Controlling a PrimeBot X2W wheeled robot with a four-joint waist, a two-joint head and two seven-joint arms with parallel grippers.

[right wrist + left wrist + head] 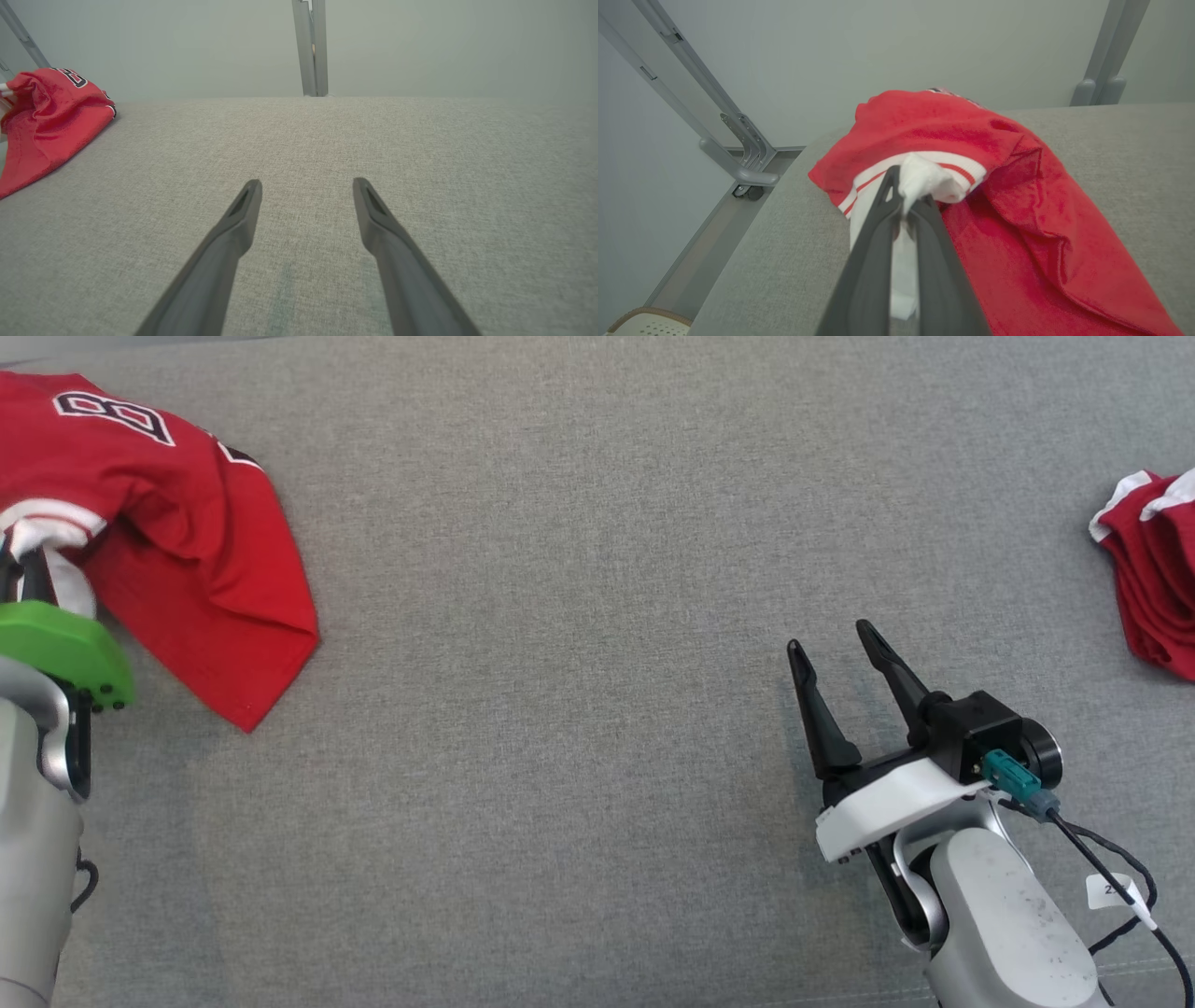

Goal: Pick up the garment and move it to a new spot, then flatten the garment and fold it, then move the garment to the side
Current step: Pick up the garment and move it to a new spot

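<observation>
The garment [187, 541] is a red jersey with white trim and black-and-white lettering, lying crumpled at the far left of the grey surface. My left gripper [28, 569] is at its near-left edge, shut on the white trimmed part. In the left wrist view the two dark fingers [878, 233] pinch white fabric of the garment [994, 154], which bunches up beyond the tips of my left gripper [908, 189]. The garment [46, 112] also lies at the left in the right wrist view. My right gripper [836, 649] hovers open over bare surface at the lower right, nothing between its fingers [243, 210].
A second red and white cloth pile [1153, 569] sits at the right edge of the grey padded surface [579, 616]. In the left wrist view the surface's left edge [775, 196] drops off beside the garment, with a metal frame leg [738, 135] beyond it.
</observation>
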